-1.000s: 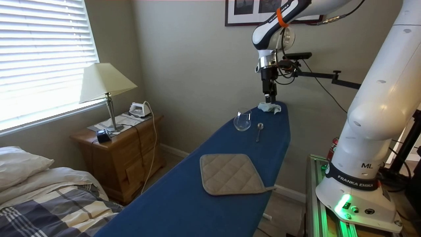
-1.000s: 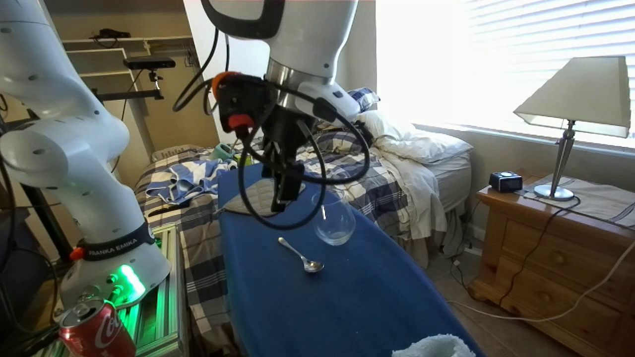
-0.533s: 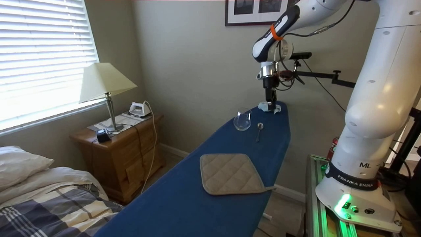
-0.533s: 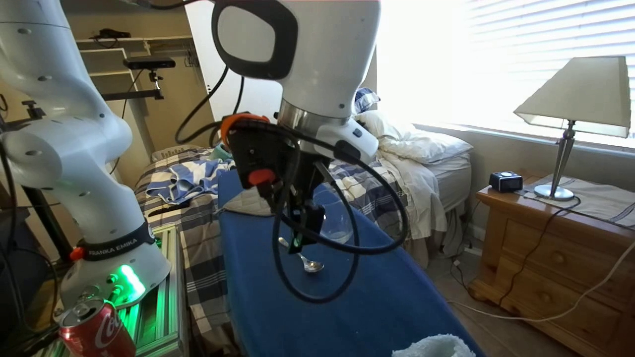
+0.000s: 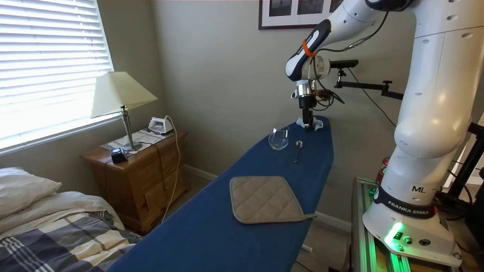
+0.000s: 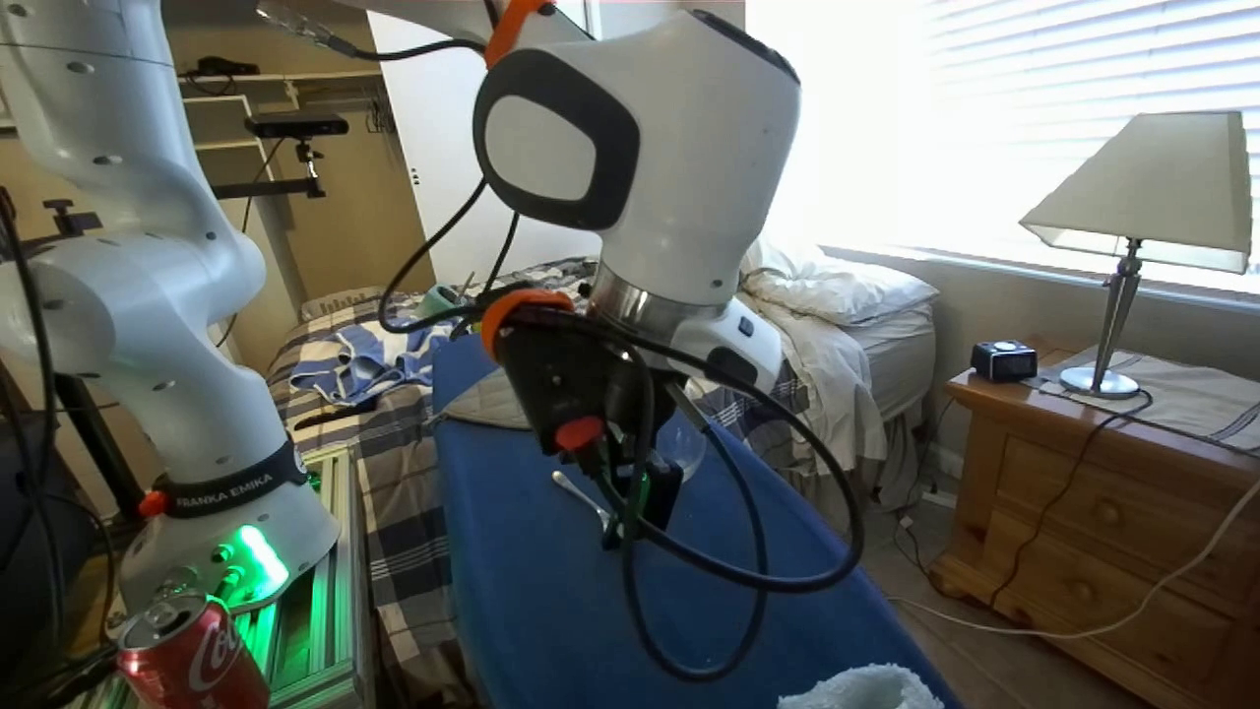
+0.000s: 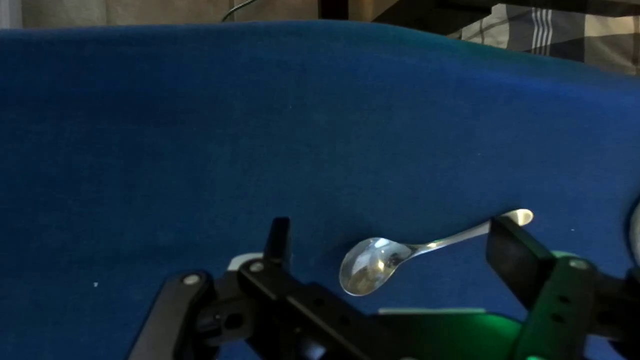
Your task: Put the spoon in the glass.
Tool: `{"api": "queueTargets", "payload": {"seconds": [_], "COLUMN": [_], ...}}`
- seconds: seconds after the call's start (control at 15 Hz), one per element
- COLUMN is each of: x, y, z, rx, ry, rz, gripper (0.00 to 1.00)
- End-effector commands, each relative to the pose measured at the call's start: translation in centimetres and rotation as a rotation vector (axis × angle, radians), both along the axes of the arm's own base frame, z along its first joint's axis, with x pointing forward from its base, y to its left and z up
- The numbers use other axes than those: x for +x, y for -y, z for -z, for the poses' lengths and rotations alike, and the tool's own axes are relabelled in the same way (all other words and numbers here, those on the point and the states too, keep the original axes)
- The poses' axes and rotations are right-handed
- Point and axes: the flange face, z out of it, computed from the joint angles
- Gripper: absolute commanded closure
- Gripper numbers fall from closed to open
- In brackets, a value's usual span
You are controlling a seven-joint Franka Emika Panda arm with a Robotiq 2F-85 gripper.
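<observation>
- In the wrist view, the fingers (image 7: 520, 260) were spread wide over the metal spoon (image 7: 370, 265), its bowl showing in the gap and its handle passing under one finger; contact could not be told.
- A broad stretch of blue ironing board (image 7: 225, 140) ran from the spoon to the curved edge, plaid bedding (image 7: 545, 32) beyond.
- In an exterior view, the fingers hid the spoon's bowl but not its handle; a Coca-Cola can (image 6: 197, 655) stood near the arm's base (image 6: 202, 551).
- In an exterior view, the clear glass (image 5: 278, 139) stood upright near the ironing board's edge, blue showing through its wall; the spoon lay outside, beside it.
- There a crumpled cloth (image 5: 318, 124) lay partly behind the fingers, and a quilted pot holder (image 5: 264, 200) showed whole.
</observation>
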Motion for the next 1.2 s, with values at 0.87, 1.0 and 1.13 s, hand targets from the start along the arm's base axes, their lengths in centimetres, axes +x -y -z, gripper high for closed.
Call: {"api": "queueTargets", "payload": {"seconds": [0.87,1.0,1.13], "x": [2.7,2.7,2.6], "y": [1.3,1.3,1.2], "z": [4.2,4.4,4.5], "rx": [0.089,0.096,0.112], "ry": [0.058,0.064,0.076], "rz": [-0.094,-0.102,-0.105], "gripper": [0.35,0.31,0.39]}}
